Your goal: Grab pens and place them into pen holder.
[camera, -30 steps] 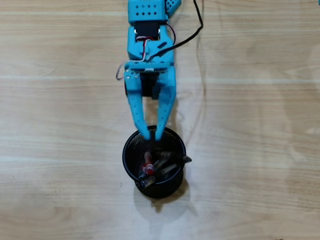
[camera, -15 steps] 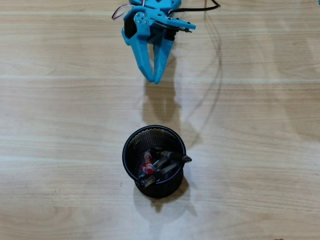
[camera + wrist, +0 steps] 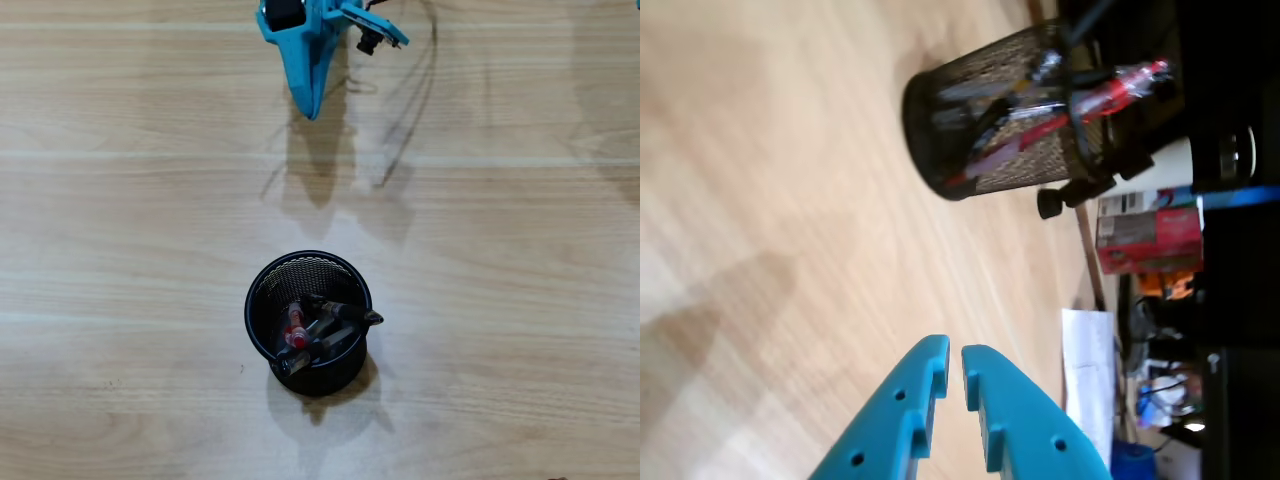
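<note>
Jaws withdrew, closed; pens overlap indistinctly.

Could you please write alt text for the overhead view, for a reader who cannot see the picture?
A black wire-mesh pen holder stands on a light wooden table, with several pens leaning inside it, one of them red. At the top edge, well apart from the holder, the blue gripper points down the picture with its jaws together and nothing in them.

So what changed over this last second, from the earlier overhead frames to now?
The gripper left the pen holder empty-handed, drew back toward the top edge of the overhead view, and its jaws closed. The pens and holder stayed as they were.
</note>
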`<act>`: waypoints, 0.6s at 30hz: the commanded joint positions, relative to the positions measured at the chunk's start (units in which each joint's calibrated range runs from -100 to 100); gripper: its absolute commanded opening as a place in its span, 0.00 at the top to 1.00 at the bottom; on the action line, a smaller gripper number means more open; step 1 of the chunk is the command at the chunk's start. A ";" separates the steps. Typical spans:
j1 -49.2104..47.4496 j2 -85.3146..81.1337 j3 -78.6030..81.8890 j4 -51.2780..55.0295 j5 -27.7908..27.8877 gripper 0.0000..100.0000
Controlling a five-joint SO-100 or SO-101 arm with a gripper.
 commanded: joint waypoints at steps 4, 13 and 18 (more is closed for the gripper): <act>1.51 -9.33 7.01 4.42 3.83 0.97; 2.24 -16.30 6.83 18.71 9.52 0.97; 2.42 -16.47 6.83 28.27 12.37 0.96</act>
